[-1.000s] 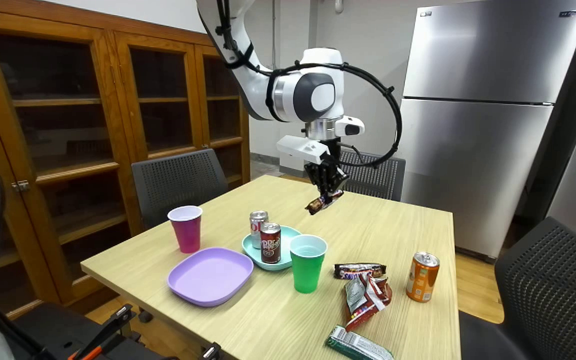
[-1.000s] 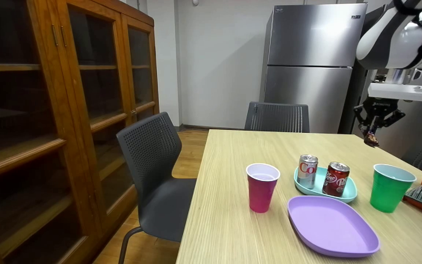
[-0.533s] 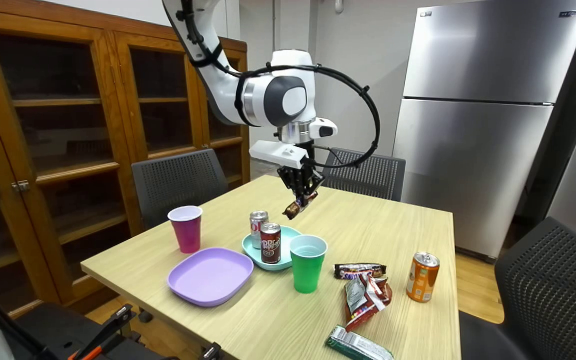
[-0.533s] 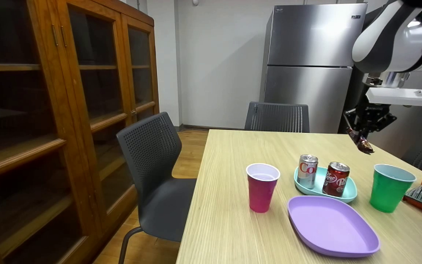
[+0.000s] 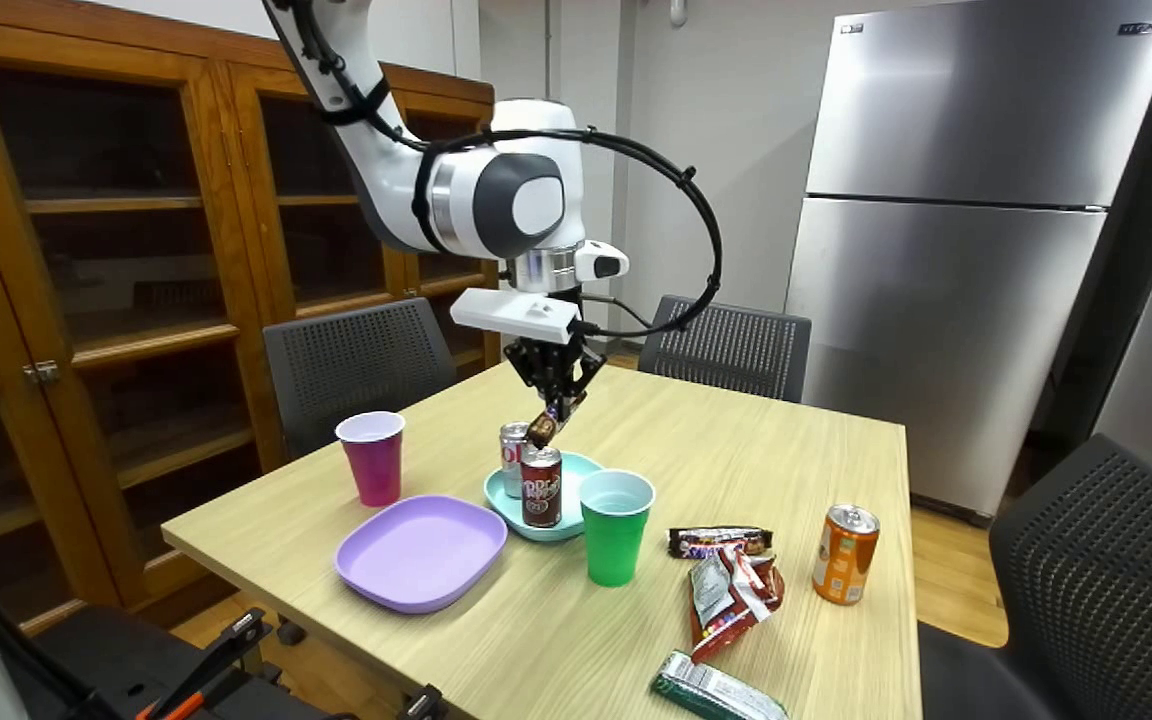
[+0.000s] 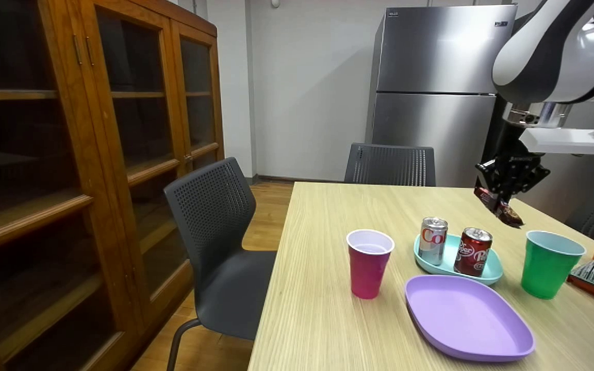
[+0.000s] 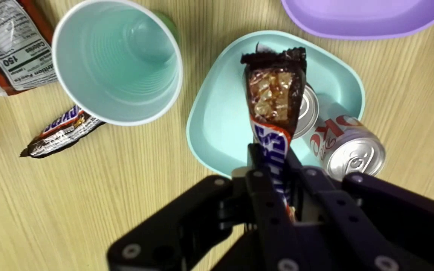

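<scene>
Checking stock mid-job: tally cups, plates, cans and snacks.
Tapered plastic cups: 2, magenta cup, green cup
Shallow rounded plates: 2, lilac plate, turquoise plate
Metal cans: 3, silver can, maroon can, orange can
Wrapped snacks: 4, held brown bar, other brown bar, green bar, red bag
Total: 11

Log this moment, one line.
gripper: holding Snickers bar | pose: aloft, tilted | teal plate: Diet Coke can, Dr Pepper can, both upright

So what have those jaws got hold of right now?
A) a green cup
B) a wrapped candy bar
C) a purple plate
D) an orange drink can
B: in the wrist view, a candy bar in a brown wrapper is pinched between the jaws, its crimped end sticking out past them.
</scene>
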Controlling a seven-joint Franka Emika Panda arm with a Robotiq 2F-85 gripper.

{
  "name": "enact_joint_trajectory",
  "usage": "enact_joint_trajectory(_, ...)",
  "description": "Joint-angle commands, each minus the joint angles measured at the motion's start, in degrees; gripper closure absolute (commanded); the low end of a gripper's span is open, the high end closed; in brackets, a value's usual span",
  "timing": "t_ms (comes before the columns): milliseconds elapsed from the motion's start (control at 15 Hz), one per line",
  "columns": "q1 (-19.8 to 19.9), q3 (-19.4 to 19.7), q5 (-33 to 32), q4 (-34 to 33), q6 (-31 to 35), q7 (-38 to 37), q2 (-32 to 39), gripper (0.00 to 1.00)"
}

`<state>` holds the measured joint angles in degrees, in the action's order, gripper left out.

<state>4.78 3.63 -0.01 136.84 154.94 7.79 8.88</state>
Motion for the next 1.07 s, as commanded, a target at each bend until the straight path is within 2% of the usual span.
enact_joint_trajectory(0, 0.21, -1.68, 1.3, 3.18, -0.81, 5.02, -2.88, 0.97)
enact_joint_trajectory(267, 0.0, -3.03, 2.69, 4.85, -1.31, 7.25, -3.66, 0.97)
enact_joint_trajectory(733, -2.65, -4.22, 1.14, 8.39, -0.92, 3.3, -4.21, 0.97)
enact_joint_trajectory(1000, -4.32, -5.75, 2.86, 11.11, -2.06, 3.05, -5.49, 0.97)
